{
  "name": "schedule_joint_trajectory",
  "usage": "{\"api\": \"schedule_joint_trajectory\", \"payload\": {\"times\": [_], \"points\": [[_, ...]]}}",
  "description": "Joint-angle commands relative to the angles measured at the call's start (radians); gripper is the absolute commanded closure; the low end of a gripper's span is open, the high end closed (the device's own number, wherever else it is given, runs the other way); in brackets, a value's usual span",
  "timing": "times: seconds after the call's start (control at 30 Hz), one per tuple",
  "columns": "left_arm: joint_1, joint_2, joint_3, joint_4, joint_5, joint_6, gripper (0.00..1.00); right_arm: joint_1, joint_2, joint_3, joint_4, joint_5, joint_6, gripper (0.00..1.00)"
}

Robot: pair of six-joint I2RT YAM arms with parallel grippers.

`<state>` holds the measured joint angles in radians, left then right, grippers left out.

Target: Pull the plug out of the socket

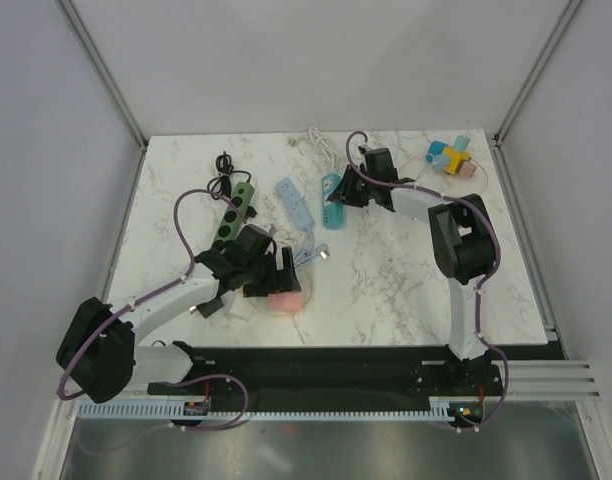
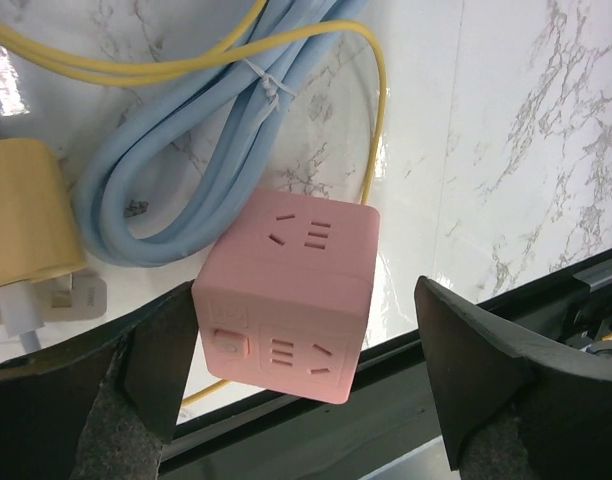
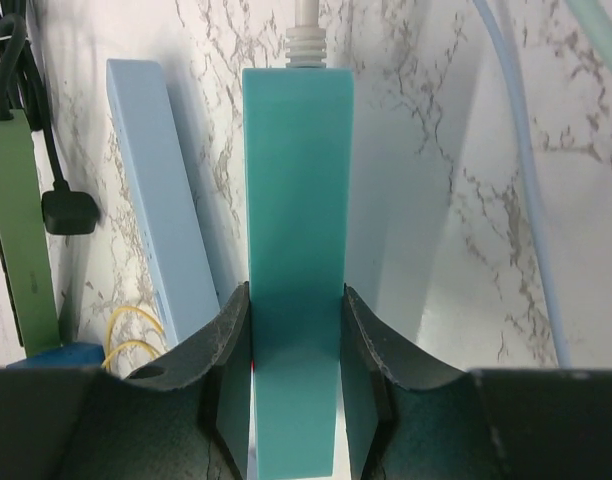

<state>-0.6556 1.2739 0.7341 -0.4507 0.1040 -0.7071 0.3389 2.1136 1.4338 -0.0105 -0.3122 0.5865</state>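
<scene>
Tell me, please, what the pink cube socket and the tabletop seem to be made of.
The pink cube socket: moulded plastic, matte, judging by its even colour, rounded edges and slots. The tabletop: glossy white marble look, grey veins and reflections; real stone or printed laminate, I cannot tell.

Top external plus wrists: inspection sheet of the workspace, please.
Surface: white marble-pattern table.
Job's things: pink cube socket, no plug in its visible faces; yellow plug lies beside it, apart.
Clutter: green strip, black plug at its edge; light blue strip; coloured block cluster.
Grippers: left gripper open around the cube; right gripper shut on teal strip.
Cables: blue cable coil, thin yellow cable, white cable.
Surroundings: pale walls; metal frame rails, black front rail.
</scene>
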Motion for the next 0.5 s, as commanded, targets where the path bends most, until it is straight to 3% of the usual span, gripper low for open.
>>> {"api": "schedule_joint_trajectory", "payload": {"times": [0.0, 0.17, 0.27, 0.47], "points": [[0.014, -0.064, 0.056, -0.039, -0.035, 0.067, 0.06, 0.005, 0.042, 0.108, -0.066, 0.021, -0.042, 0.81], [0.030, -0.155, 0.094, -0.071, -0.023, 0.092, 0.04, 0.005, 0.028, 0.177, -0.138, 0.045, -0.079, 0.47], [0.034, -0.208, 0.117, -0.080, -0.013, 0.109, 0.04, 0.005, -0.029, 0.186, -0.186, 0.090, -0.114, 0.32], [0.036, -0.278, 0.131, -0.085, 0.005, 0.118, 0.04, -0.004, -0.154, 0.194, -0.287, 0.185, -0.178, 0.13]]}}
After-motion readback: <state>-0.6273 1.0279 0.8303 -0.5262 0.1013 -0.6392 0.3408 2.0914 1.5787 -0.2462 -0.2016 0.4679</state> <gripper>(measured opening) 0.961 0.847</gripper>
